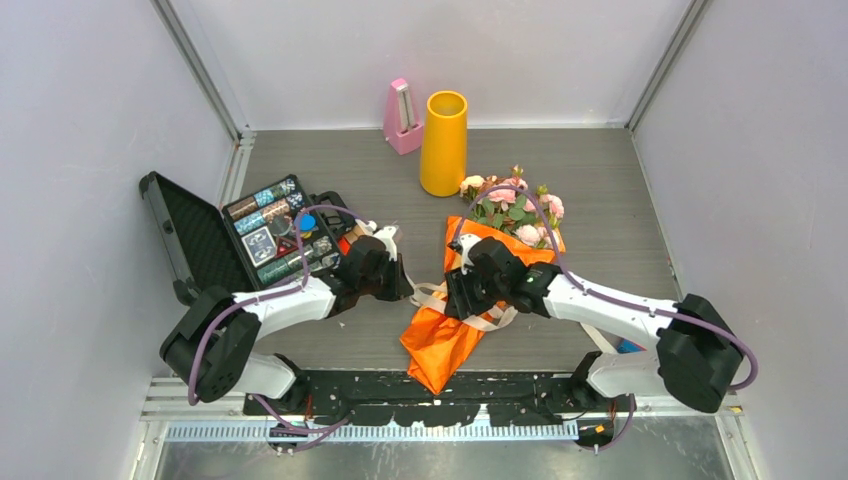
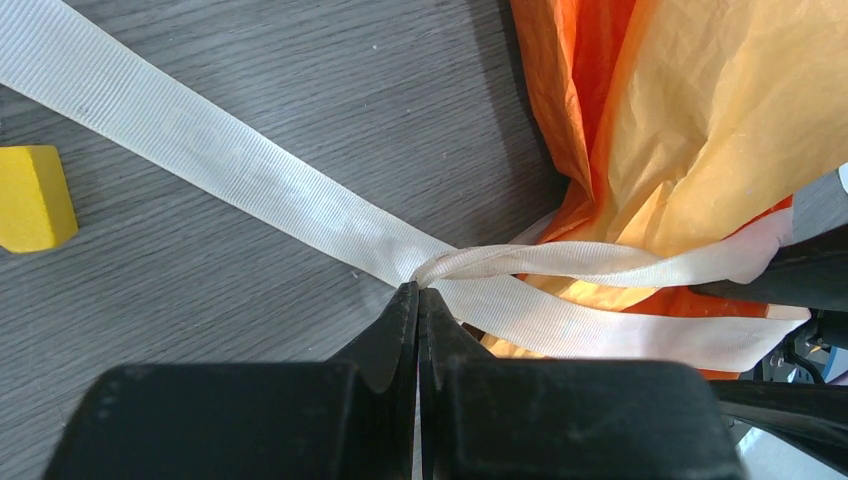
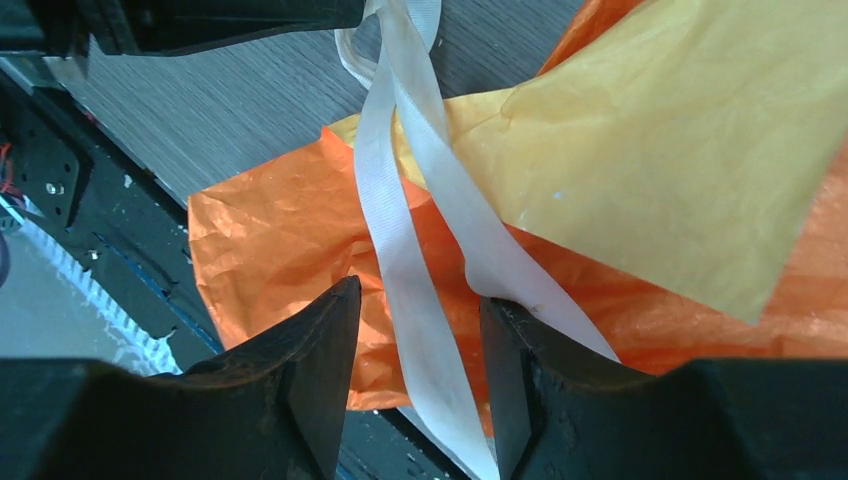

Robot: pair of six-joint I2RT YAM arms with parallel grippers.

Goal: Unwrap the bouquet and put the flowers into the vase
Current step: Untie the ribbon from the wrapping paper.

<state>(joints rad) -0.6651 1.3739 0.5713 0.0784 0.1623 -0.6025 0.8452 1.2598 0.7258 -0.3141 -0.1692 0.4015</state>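
The left gripper (image 2: pixel 418 292) is pressing its fingers together, pinching the ribbon (image 2: pixel 250 170). The right gripper (image 3: pixel 418 300) is holding its fingers apart, with ribbon running loose between them. The bouquet (image 1: pixel 445 340) is lying just in front of the vase (image 1: pixel 444 145), with its flowers (image 1: pixel 515 205) resting beside the vase.

no lettering, number or brand can be read in any view — the small items in the open black case (image 1: pixel 285 232) show printed patterns, too small to read.
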